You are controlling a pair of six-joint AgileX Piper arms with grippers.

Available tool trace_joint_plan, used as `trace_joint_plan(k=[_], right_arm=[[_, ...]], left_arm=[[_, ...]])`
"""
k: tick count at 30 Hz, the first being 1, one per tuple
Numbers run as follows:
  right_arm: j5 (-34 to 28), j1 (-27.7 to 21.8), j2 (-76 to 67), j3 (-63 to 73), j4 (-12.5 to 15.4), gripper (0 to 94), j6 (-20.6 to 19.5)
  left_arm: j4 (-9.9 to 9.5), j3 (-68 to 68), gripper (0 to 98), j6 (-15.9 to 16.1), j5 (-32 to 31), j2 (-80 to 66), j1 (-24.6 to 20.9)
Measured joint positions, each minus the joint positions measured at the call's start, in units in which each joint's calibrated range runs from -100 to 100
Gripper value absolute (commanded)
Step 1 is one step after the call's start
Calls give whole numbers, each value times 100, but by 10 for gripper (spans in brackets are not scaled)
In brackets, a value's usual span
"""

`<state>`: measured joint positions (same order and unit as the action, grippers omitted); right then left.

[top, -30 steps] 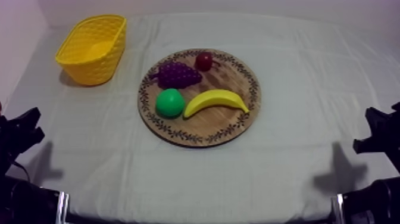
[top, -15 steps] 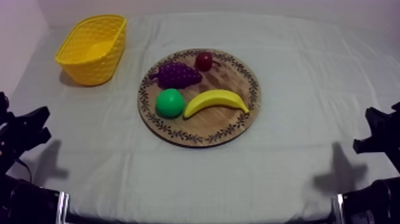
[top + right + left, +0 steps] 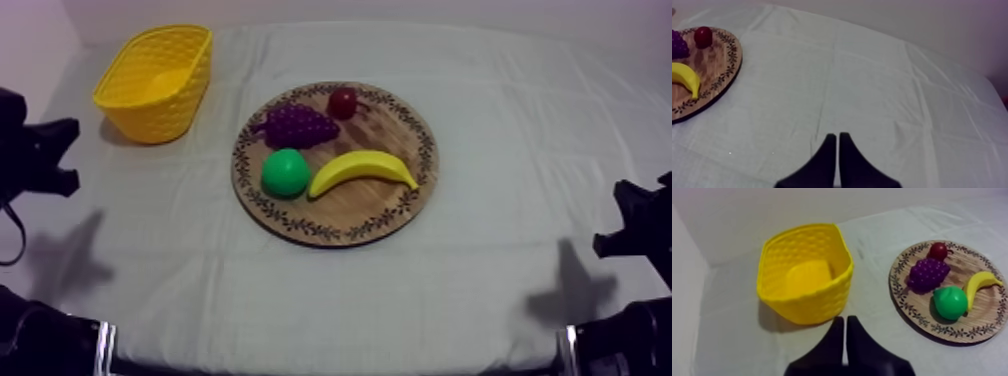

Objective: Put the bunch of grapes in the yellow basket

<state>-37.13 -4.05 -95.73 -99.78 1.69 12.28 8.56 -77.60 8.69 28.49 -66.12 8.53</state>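
While looking down from above, can spot the bunch of grapes (image 3: 297, 126) lying on the round wooden board (image 3: 388, 135), in its far-left part, on the side closest to the yellow basket (image 3: 150, 120). Got a small red fruit (image 3: 342, 102) just beside the grapes toward the far rim, maybe touching, honestly can't tell. Then a round green fruit (image 3: 286, 172) just in front of the grapes and a banana (image 3: 362, 170) right next to the green fruit, curving across the near-right part of the board. Can place the board roughly mid tabletop (image 3: 500, 120) on the grey-white cloth (image 3: 300, 290), and the basket well apart from it toward the far left corner, standing upright, open side up.

Now the left end effector (image 3: 844, 319): clamped fully together into one narrow wedge, gripping nothing. Hanging above the cloth near the basket, pointed more or less straight at it, with the board and all four fruits off to one side. Well apart from the grapes.

Same deal for the right end effector (image 3: 837, 135): pinched flat together, holding nothing, hovering over bare cloth on the opposite side of the tabletop. Can make out the board's patterned rim from there, plus the banana, the red fruit and a sliver of the grapes, all a good way off.
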Motion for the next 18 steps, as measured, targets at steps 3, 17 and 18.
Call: trace_joint_plan(k=[3,17,18], right_arm=[[0,0,0,0,0,5,0],[0,0,0,0,0,5,0],[0,0,0,0,0,5,0]], left_arm=[[-112,418,0,94,143,436,35],[-856,2543,0,-421,1505,2040,416],[-887,2666,0,-425,1584,2123,442]])
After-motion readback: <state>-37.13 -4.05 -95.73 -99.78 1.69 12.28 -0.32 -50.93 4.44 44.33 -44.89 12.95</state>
